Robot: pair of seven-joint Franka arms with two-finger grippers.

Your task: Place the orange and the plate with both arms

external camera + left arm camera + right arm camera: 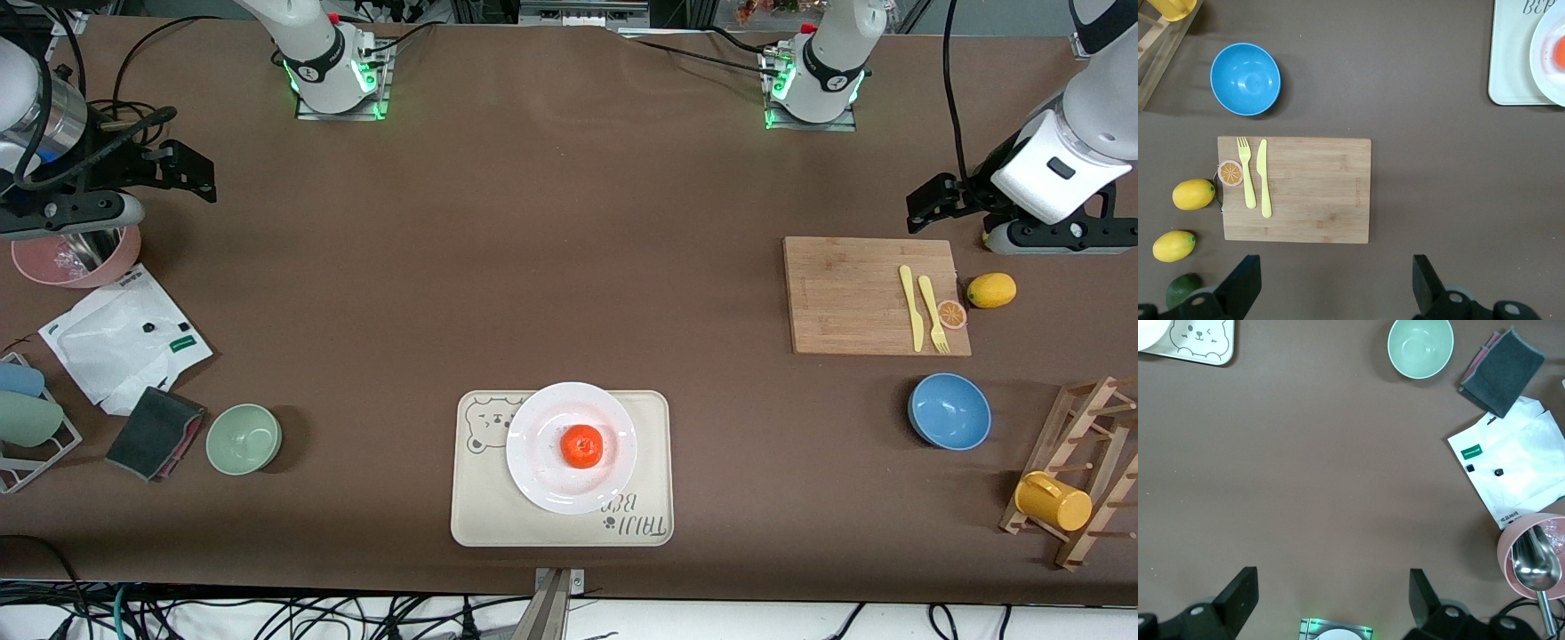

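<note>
- Orange (582,445) sits on plate (572,460); plate rests on tray (481,511), near front edge of table (551,222).
- Placement looks done; seemingly nothing left to move.
- Left gripper (925,206) over table by board (845,293), jaws wide, empty.
- Right gripper (182,169) up beside pink cup (76,262), jaws wide, empty.

I work in a lab set up like a kitchen — my two bases are bolted to metal plates (342,102) on a brown-covered table (551,222), cables (267,613) tangling below its edge. Toy-like tableware lies around: a bamboo cutting board (867,298), plastic fork (933,313), cup rack (1080,471).
</note>
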